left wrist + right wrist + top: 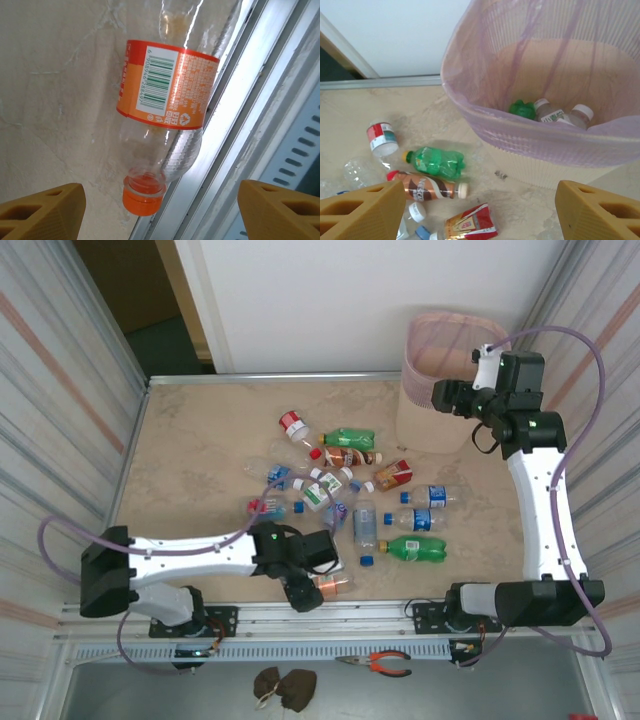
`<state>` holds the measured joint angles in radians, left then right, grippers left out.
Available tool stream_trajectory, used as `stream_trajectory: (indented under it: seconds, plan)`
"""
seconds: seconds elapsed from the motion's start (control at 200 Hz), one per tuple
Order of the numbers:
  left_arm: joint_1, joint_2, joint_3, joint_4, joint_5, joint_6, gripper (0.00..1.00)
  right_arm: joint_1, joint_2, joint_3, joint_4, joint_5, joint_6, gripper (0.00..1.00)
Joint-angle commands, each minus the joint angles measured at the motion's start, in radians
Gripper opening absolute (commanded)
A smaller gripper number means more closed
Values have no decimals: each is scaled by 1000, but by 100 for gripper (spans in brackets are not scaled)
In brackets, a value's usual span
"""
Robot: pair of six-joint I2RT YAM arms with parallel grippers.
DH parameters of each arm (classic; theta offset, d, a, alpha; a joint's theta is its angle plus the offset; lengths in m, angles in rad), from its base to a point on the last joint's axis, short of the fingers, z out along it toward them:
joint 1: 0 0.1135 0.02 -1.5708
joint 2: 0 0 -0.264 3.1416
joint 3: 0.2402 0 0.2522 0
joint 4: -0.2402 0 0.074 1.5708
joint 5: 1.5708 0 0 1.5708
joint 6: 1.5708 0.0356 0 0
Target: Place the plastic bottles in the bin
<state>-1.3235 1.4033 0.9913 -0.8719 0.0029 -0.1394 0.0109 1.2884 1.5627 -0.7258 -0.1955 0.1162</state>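
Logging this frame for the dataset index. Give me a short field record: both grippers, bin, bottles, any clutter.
left gripper: open, fingers either side of the orange-label bottle cap end, near table edge
right gripper: open, empty, beside bin
bin: far right corner; green bottle and two white-capped bottles inside
loose bottles: clustered mid-table
pliers: on ledge below table front
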Motion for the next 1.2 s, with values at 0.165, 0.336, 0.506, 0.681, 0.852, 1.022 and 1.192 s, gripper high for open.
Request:
stream_trajectory:
  seconds: [0.165, 0.336, 0.506, 0.681, 0.852, 1.022, 1.192]
  plan:
    - [-31, 53, -31, -49, -81, -134, 79, -6, -71, -32, 15, -39, 26, 77]
    - [-46, 21, -118, 15, -29, -188, 79, -7, -87, -54, 22, -55, 31, 77]
    - [-50, 29, -178, 88, 10, -211, 77, -6, -85, -71, 24, -70, 40, 76]
    - [-49, 46, -213, 137, 16, -236, 63, -3, -83, -75, 28, -73, 39, 76]
    - [-50, 50, -224, 139, 0, -240, 50, -2, -74, -70, 29, -76, 40, 75]
    - [-49, 62, -217, 142, 1, -235, 41, 1, -65, -60, 28, -77, 39, 75]
    - [-48, 65, -214, 149, -2, -231, 33, 7, -58, -54, 24, -77, 39, 75]
